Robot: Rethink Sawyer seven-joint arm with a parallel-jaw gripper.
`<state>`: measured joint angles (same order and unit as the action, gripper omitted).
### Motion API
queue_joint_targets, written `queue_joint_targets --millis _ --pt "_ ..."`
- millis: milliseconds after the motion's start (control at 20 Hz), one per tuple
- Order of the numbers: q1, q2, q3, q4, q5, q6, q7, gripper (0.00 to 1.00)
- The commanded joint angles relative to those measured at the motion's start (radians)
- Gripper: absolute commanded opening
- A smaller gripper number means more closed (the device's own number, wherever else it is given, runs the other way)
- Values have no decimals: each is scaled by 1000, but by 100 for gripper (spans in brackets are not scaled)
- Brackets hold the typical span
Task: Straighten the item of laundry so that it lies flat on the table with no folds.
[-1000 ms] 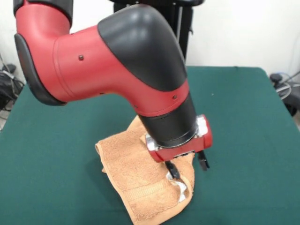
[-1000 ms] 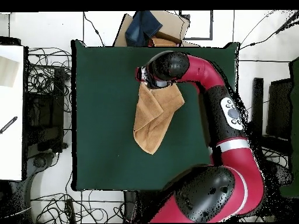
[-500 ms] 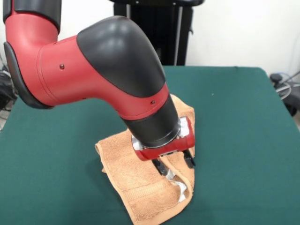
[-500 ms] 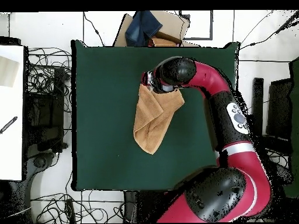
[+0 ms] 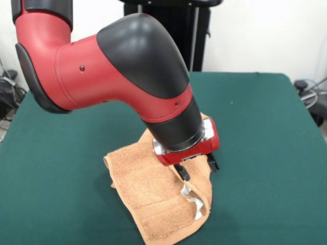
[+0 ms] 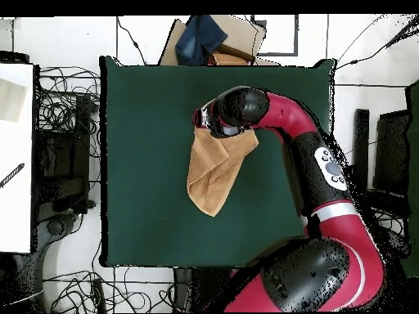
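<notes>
Towel (image 5: 153, 196) of light orange-tan terry, lying crumpled below the gripper (image 5: 196, 170) on the green table (image 5: 265, 153); folded over itself rather than spread, with one thick doubled edge running under the black fingers (image 5: 182, 172) and a rounded fold off to the gripper's side; woven band visible across the lower part, close to the picture's bottom edge; small white label (image 5: 193, 201) twisted up just under the fingertips. Seen from above, towel (image 6: 214, 168) as a long slanted strip, wider at the end beneath the gripper (image 6: 203, 121) and narrowing to a point at the other end, well inside the table (image 6: 147, 163) edges. Gripper fingers spread apart, holding nothing, hanging just above the cloth; touching or not, cannot tell.

Red and black arm (image 5: 127, 76) bulking over the gripper, hiding the far part of the towel in the front view and its wide end in the overhead view. Beyond the table edge nearest the gripper in the overhead view, cardboard box (image 6: 233, 37) with dark blue cloth (image 6: 200, 37) draped on it; tangled cables (image 6: 69, 114) on the floor to one side, beside a white surface (image 6: 16, 155).
</notes>
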<state>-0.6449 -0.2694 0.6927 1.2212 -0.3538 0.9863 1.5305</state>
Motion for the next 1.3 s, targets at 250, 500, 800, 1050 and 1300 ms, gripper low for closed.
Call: queue_joint_targets --millis 250,500,800,1050,1300 --pt "-5 27 29 83 -25 -88 -122 100" --pt "-27 26 46 103 -19 -95 -141 100" --pt "-37 46 55 94 -14 -95 -149 100" --pt "-37 32 53 86 -10 -50 -155 100" --pt "-39 27 57 78 -10 -28 -172 100"
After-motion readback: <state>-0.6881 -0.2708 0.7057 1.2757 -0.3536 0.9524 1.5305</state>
